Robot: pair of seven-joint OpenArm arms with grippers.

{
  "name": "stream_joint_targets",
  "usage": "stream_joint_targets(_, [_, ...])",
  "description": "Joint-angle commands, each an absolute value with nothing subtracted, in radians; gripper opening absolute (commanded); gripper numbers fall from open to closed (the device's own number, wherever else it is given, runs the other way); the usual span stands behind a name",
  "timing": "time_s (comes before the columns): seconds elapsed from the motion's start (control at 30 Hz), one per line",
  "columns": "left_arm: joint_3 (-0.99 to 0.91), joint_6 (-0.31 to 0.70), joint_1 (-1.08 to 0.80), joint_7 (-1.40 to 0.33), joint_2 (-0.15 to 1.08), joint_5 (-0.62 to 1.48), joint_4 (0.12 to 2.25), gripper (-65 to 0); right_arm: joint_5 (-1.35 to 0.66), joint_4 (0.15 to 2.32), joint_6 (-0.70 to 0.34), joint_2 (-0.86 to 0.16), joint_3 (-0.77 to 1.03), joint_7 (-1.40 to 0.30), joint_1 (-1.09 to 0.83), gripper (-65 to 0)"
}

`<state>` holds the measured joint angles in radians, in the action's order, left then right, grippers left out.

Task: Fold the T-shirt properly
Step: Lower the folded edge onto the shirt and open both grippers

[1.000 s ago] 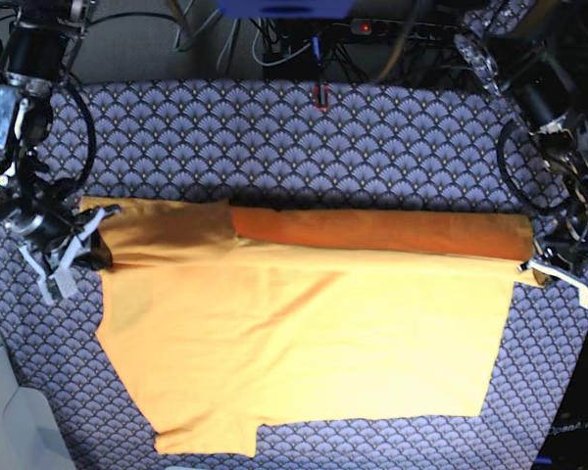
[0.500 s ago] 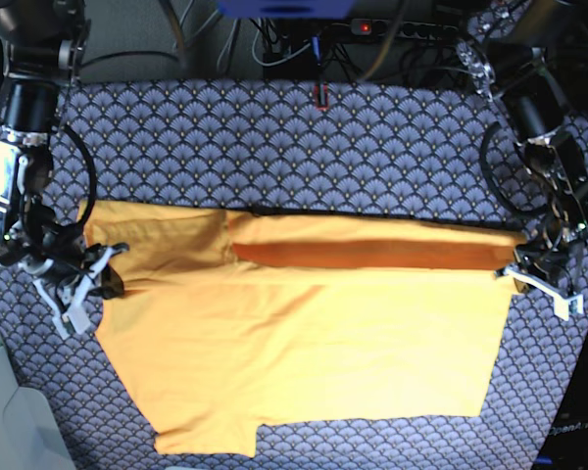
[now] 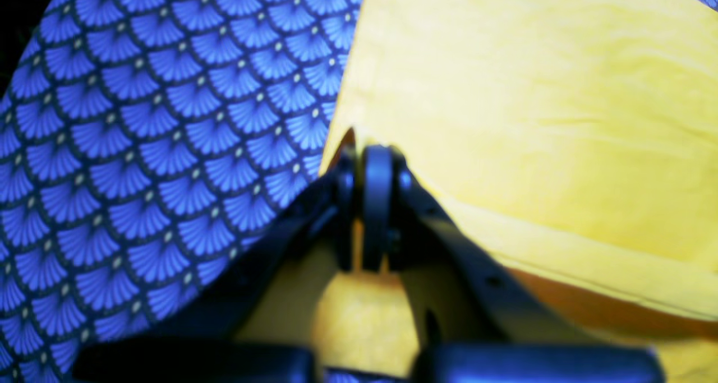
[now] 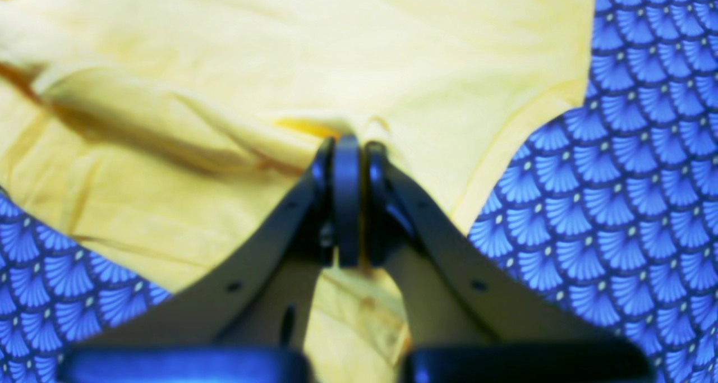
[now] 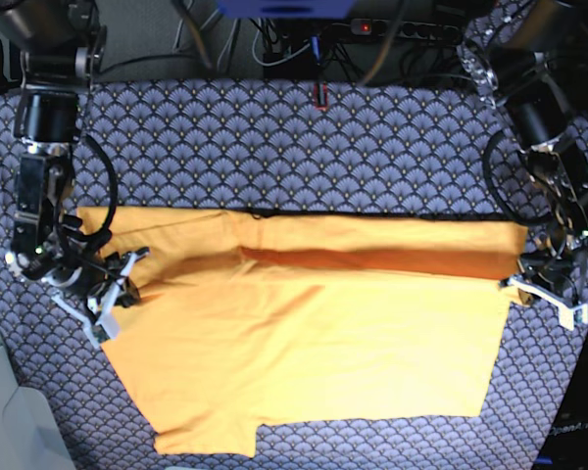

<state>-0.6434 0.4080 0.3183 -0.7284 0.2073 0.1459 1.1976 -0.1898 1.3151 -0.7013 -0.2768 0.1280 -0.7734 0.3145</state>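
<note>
In the left wrist view, the left gripper (image 3: 374, 164) has its jaws pressed together on a corner of the T-shirt (image 3: 533, 108), with yellow fabric pinched at the tips. The lower part of the gripper is blurred and dark, and the shirt runs off the top and right edges. To the left lies the fan-patterned cloth (image 3: 140, 147) that covers the desk.

In the right wrist view, the right gripper (image 4: 346, 153) is likewise clamped on the T-shirt (image 4: 280, 46), its jaws closed with a puckered fold of fabric rising just at the tips. The gripper's base is out of focus, and the shirt is cut off at the top and left. Patterned cloth (image 4: 645, 175) shows at right and in the lower left corner.

In the base view, the T-shirt (image 5: 314, 343) lies spread across the cloth (image 5: 274, 147), its upper part folded over along a darker orange band. The right gripper (image 5: 113, 284) holds the shirt's left edge, and the left gripper (image 5: 529, 284) holds its right edge. The jaws are too small here to read. Compared with half a second ago, both grippers sit lower in the picture, the folded-over strip reaches further down, and the visible darker band is narrower.
</note>
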Motion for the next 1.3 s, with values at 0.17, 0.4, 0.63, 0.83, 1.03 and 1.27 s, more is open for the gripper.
stream_joint_targets(0.17, [-0.638,0.409,0.346,-0.708,0.225,0.156,1.213,-65.0,-0.191,1.333,-0.698,-0.294,0.134,-0.756,0.361,-65.0])
stream_joint_targets(0.4, [-0.644,0.409,0.346,-0.714,0.225,0.156,1.213,-65.0,-0.196,1.333,-0.698,-0.292,0.136,-0.753,0.358,-56.6])
stream_joint_targets(0.63, [-0.644,0.407,0.343,-0.714,0.225,0.154,1.213,-46.0,-0.197,1.334,-0.698,-0.291,0.137,-0.753,0.358,-43.7])
stream_joint_targets(0.83, [-0.682,0.417,0.318,-0.708,0.223,0.162,1.222,-18.2,-0.197,1.334,-0.698,-0.292,0.205,-0.753,0.357,-41.2])
stream_joint_targets(1.03, [-0.685,0.418,0.305,-0.71,0.225,0.163,1.224,-11.8,-0.197,1.334,-0.698,-0.3,0.257,-0.757,0.338,-41.0])
stream_joint_targets(1.27, [-0.719,0.418,0.254,-0.713,0.211,0.165,1.222,-11.8,-0.199,1.334,-0.698,-0.312,0.306,-0.756,0.274,-41.0])
